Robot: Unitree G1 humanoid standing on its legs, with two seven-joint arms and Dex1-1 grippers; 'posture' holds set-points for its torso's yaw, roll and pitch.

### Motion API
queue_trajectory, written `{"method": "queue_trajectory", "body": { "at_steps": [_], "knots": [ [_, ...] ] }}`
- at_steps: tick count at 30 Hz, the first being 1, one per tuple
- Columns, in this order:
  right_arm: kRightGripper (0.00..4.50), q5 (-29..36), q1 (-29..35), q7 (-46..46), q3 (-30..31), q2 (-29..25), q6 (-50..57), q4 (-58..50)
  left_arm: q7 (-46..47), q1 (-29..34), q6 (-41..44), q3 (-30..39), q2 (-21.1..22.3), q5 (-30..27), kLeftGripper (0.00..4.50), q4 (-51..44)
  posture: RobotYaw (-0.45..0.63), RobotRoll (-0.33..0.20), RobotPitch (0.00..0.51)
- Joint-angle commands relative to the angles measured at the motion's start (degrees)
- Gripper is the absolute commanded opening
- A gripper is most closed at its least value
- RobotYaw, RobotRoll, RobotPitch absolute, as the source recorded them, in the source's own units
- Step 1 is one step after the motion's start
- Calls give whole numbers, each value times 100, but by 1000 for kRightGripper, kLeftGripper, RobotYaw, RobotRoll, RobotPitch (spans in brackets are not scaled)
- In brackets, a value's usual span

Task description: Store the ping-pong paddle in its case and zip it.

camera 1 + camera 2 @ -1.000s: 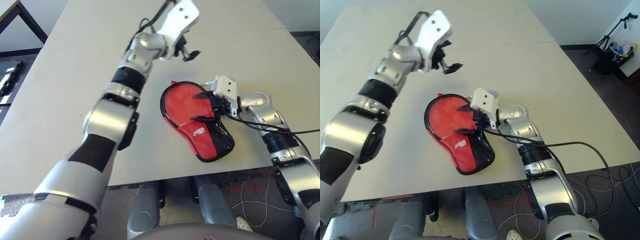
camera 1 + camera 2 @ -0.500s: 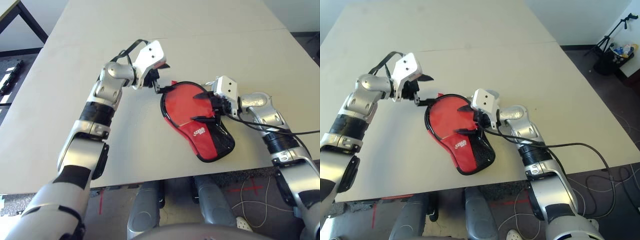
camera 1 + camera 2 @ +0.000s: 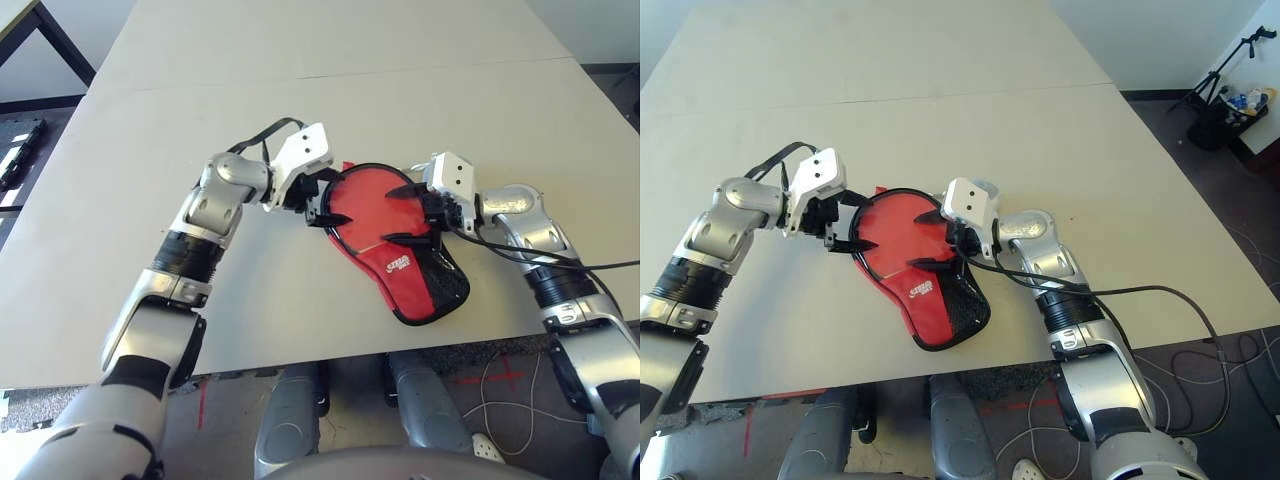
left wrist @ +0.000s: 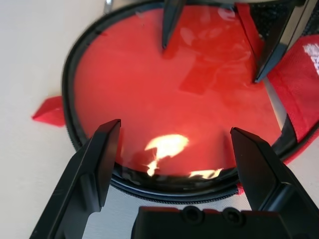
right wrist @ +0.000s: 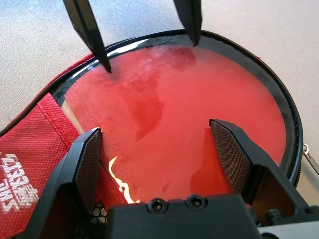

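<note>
two grippers face each other across the case [image 3: 400, 250] in the head view, left gripper [image 3: 318, 205] and right gripper [image 3: 408, 213], both spread wide and holding nothing. the case lies near the table's [image 3: 150, 130] front edge, long axis running from its round end down-right to the narrow end. in the wrist views the ping-pong paddle's [image 5: 194, 129] red face sits inside the unzipped rim; closing and zipping remain.
</note>
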Motion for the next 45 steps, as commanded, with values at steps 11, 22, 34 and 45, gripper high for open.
{"method": "queue_trajectory", "body": {
  "at_steps": [11, 22, 34, 45],
  "knots": [
    [4500, 256, 159, 242, -8, -247, 824, -507, 233, 281, 76, -444, -89, 215, 4475, 40, -57, 0, 206],
    [4500, 1620, -201, 870, -627, -913, 2422, -1852, 211, 260, 165, -516, -160, 210, 4475, 48, -78, 0, 208],
    [4500, 974, -1235, 683, -746, -1544, 1771, 193, 182, 283, 320, -529, -158, 195, 4475, -69, -74, 0, 212],
    [4500, 338, -1082, 1068, -397, -1791, 1399, 1213, 174, 279, 366, -520, -156, 186, 4475, -103, -71, 0, 210]
  ]
}}
